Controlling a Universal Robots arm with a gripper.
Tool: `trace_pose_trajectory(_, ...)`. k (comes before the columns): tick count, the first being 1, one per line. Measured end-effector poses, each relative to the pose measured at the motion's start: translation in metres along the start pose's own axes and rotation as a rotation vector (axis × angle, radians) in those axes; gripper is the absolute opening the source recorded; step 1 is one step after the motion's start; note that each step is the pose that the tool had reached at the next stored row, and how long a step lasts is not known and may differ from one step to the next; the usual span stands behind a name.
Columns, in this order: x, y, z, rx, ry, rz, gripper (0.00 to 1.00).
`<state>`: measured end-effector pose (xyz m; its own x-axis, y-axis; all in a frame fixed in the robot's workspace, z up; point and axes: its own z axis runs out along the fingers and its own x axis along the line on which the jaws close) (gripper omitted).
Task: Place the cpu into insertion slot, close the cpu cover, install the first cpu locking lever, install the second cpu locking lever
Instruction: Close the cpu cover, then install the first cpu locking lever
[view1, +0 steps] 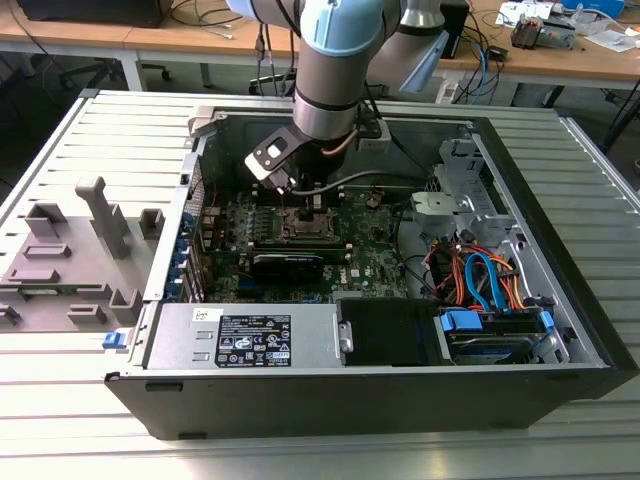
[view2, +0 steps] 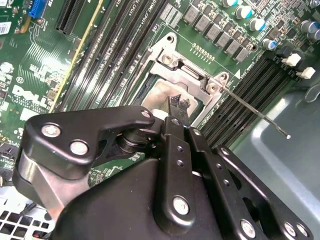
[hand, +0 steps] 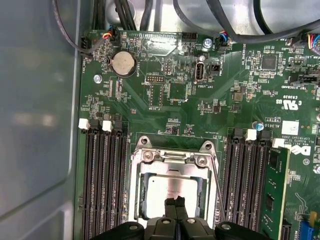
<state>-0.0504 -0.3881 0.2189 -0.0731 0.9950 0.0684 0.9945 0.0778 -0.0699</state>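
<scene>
The cpu (hand: 170, 187) lies flat in its socket on the green motherboard (hand: 165, 107), its pale metal top showing through the window of the cpu cover (hand: 172, 159). The silvery cover frame lies down over the socket, also seen in the second wrist view as cpu cover (view2: 186, 67). My gripper (hand: 175, 202) is shut, its dark fingertips (view2: 179, 104) pressed together just above the cpu's top with nothing between them. A thin locking lever (view2: 255, 112) sticks out from the socket corner over the memory slots, its free end unlatched. In the exterior view my gripper (view1: 312, 205) reaches down into the open case.
Black memory slots (hand: 102, 180) flank the socket on both sides. A coin battery (hand: 123, 63) and cables (hand: 235, 35) lie further along the board. The case wall (hand: 35, 115) is close beside the slots. A power supply (view1: 250, 337), drive bay (view1: 490, 335) and coloured wires (view1: 480, 275) fill the case's near side.
</scene>
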Motion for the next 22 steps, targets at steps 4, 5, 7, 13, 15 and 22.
trace_pose_trajectory(4, 0.0006, -0.0005, -0.0096, 0.0, -0.0001, 0.0, 0.11)
trace_pose_trajectory(5, 0.0007, -0.0005, -0.0105, 0.0001, -0.0001, 0.0, 0.11)
trace_pose_trajectory(7, 0.0008, -0.0005, -0.0113, 0.0003, 0.0002, 0.0, 0.11)
trace_pose_trajectory(13, 0.0008, -0.0006, -0.0115, 0.0004, 0.0, 0.0, 0.11)
trace_pose_trajectory(15, 0.0008, -0.0005, -0.0115, 0.0004, 0.0001, 0.0, 0.11)
trace_pose_trajectory(22, 0.0008, -0.0006, -0.0116, 0.0005, 0.0, -0.001, 0.11)
